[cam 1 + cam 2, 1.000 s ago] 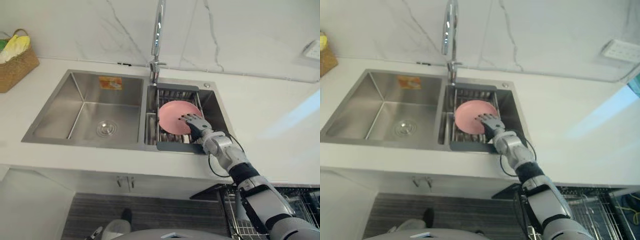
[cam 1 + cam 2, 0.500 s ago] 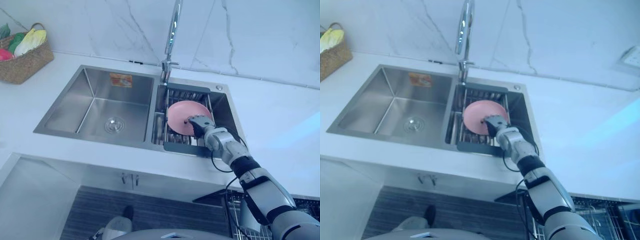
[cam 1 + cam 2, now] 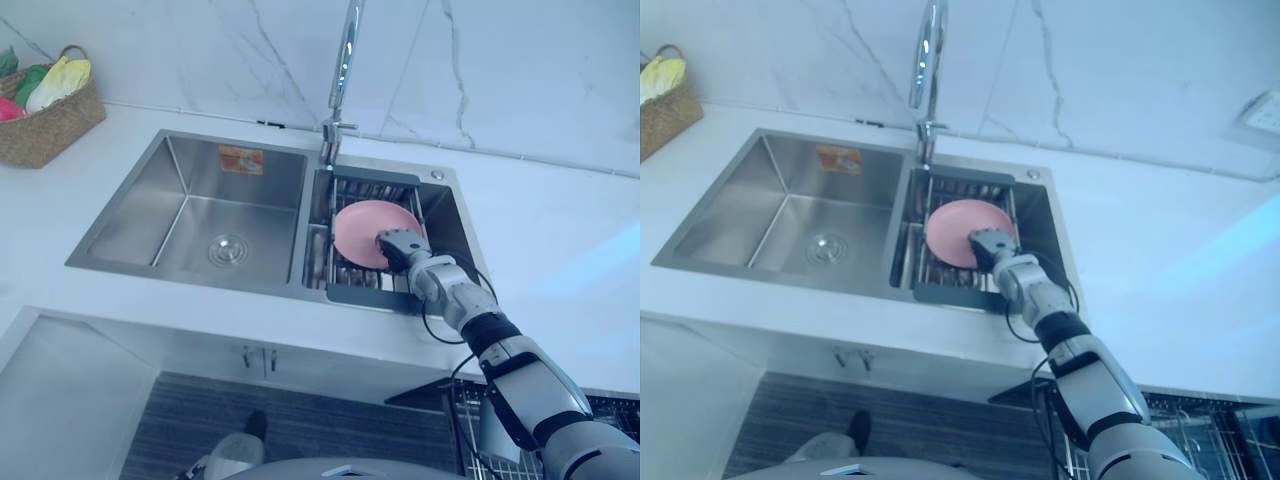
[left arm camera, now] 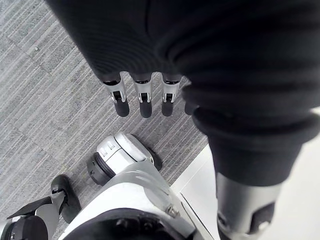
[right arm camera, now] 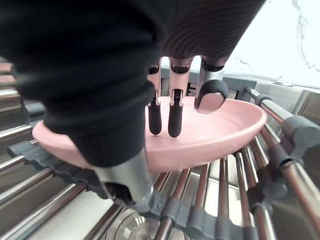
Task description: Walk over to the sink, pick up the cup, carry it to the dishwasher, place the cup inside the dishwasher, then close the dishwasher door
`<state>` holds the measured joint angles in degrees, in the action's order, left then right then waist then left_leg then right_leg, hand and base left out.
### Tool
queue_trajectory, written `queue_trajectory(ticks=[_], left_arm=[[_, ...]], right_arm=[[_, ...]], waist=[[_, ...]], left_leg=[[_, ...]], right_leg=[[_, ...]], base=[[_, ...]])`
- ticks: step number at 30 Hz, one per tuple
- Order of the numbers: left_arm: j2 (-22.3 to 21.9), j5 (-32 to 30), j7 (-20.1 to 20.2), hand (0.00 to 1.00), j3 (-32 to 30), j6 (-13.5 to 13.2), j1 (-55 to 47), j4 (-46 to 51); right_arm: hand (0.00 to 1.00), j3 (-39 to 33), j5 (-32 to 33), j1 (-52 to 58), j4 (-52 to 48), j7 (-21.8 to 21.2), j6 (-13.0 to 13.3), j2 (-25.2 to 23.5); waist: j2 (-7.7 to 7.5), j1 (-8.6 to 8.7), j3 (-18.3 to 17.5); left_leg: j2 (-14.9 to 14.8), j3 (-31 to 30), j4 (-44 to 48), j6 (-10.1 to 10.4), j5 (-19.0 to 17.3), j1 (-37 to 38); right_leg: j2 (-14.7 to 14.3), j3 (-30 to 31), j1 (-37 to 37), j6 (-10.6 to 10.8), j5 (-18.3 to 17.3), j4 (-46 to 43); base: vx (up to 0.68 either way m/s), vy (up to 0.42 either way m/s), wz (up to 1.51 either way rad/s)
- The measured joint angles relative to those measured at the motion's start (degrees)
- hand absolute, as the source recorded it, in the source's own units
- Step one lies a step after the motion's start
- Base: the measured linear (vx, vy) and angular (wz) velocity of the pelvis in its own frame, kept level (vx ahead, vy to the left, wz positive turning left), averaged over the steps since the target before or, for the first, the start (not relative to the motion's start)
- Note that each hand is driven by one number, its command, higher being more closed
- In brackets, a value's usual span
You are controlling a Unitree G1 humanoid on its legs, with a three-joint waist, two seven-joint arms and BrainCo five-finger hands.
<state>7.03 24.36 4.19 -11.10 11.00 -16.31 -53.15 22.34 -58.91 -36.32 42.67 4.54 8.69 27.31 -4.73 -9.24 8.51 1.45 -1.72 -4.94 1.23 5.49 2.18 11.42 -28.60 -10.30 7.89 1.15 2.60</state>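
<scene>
White marble-look wall rises behind a pale surface [image 3: 560, 250] that carries a steel double sink [image 3: 185, 215]. The pink dish [image 3: 362, 228] sits just right of the frame's middle, in the sink's right basin, on a drain rack [image 5: 235, 180] of steel bars with dark rubber sleeves. It is shallow and plate-like, matte and plain, with a low raised rim, and it lies slightly tilted across the bars.

My right hand [image 3: 400, 246] is at the dish's near rim. My fingers [image 5: 173, 112] curl down over the rim with their dark tips on the inner face, and what looks like my thumb runs beneath the rim, so I pinch the rim between them. A second ago the same fingers lay spread flat over the dish; since half a second ago little has changed.

A tall faucet [image 3: 345, 60] stands just behind the rack. At upper left a wicker basket [image 3: 45, 125] holds vegetables. A wire dishwasher rack [image 3: 465, 420] shows at lower right. My left hand [image 4: 145, 95] hangs above the grey floor [image 4: 45, 100], fingers straight and slack.
</scene>
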Motion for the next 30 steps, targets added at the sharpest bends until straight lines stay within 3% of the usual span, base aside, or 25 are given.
queue_trajectory(ticks=[5, 11, 19, 30], left_arm=[[0.0, -0.97, 0.0, 0.0, -0.01, -0.39, 0.18, -0.33], [-0.01, -1.04, -0.05, 0.0, -0.02, -0.48, 0.21, -0.36], [0.27, -2.18, -0.25, 0.0, -0.03, -0.48, 0.06, -0.34], [0.01, -2.19, -0.38, 0.0, -0.06, -0.98, 0.1, -1.56]], right_arm=[[1.0, 0.0, 0.77, 0.24, 0.1, 3.76, 0.29, -0.04], [1.0, -0.01, 0.32, 0.38, -0.98, 7.29, 2.48, -0.29], [1.0, -0.04, 0.18, 1.55, -4.84, 8.15, 5.01, 0.37], [1.0, -0.03, 1.34, 1.55, -5.64, 9.54, 4.88, 0.45]], waist=[[0.0, 0.08, 0.01], [0.03, 0.44, 0.03], [0.05, 1.36, 0.01], [1.13, 1.66, -0.51]], left_leg=[[-0.13, 0.81, 0.0, -0.04, -0.17, 0.27], [-0.49, 3.05, 0.01, 0.09, -0.9, 0.92], [-0.7, 4.32, 0.04, 0.04, -1.21, 0.93], [-0.91, 4.35, 0.03, 0.01, -1.16, 0.9]], right_leg=[[0.0, 0.9, 0.19, -0.03, 0.02, -0.02], [-0.07, 3.14, 0.79, -0.08, 0.06, -0.02], [-0.19, 4.67, 1.79, 0.36, 0.37, 0.02], [-0.45, 4.96, 2.36, 0.14, 0.55, 0.1]], base=[[0.0, 0.0, -0.08], [0.01, 0.001, -0.19], [0.03, -0.008, -0.1], [0.0, -0.007, -0.03]])
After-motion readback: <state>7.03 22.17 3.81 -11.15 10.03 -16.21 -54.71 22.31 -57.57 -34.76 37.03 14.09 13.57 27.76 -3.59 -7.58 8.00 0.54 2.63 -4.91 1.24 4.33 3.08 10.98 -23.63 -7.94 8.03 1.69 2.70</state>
